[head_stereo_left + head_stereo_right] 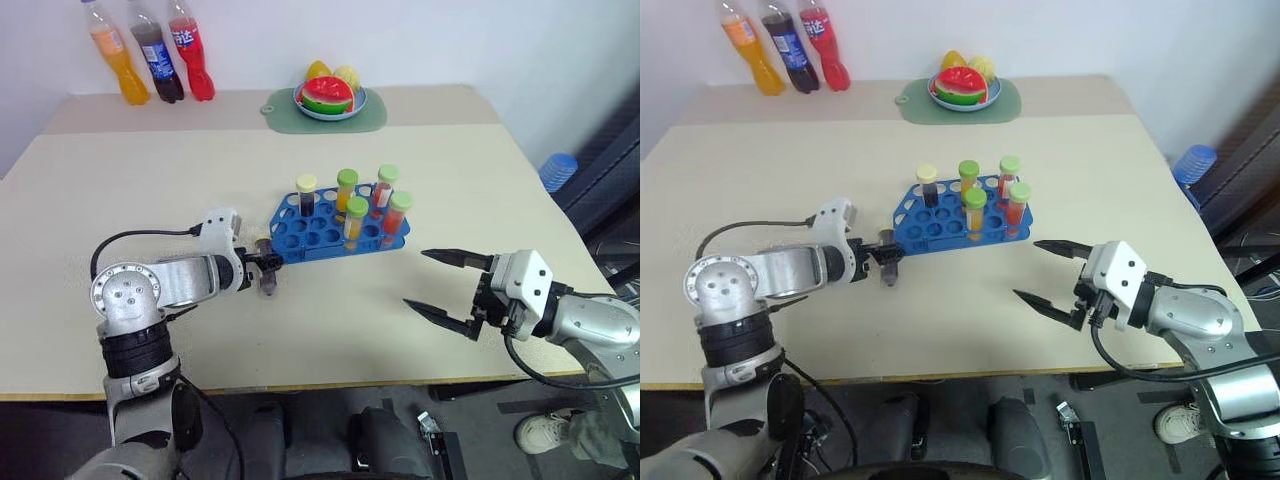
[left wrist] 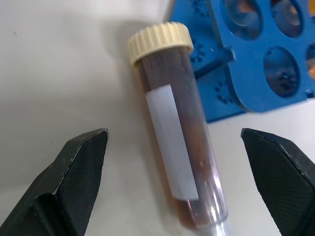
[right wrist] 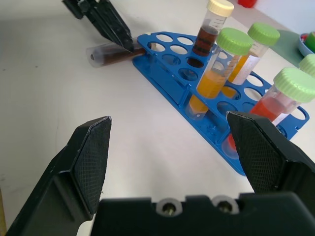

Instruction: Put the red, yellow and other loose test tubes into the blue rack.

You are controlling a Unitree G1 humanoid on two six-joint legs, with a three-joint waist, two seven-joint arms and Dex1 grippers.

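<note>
Black fingers of the right hand (image 1: 437,284) stand spread wide on the near side of the blue rack (image 1: 300,240), well apart from it and holding nothing. The left hand (image 2: 172,162) is also spread wide, its fingers either side of the dark brown tube (image 2: 173,142) without pinching it. That tube has a cream cap and lies flat on the pale bench (image 1: 150,180), its cap just beside the rack's left end.

By my reading the job is nearly done. Five tubes stand upright in the rack: another dark one with a cream cap (image 1: 306,194) at the far left, two yellow-orange ones with green caps (image 1: 346,190) (image 1: 355,222) in the middle, and two red ones with green caps (image 1: 385,185) (image 1: 398,212) toward the right end. The holes at the rack's left end look empty. The dark tube lying by the rack is the only loose one I can make out, so what seems left is to close on it, stand it up and drop it into a free hole.

Beyond the rack, a green mat carries a plate of fruit (image 1: 330,98). Three soda bottles (image 1: 150,50) stand at the bench's far left.
</note>
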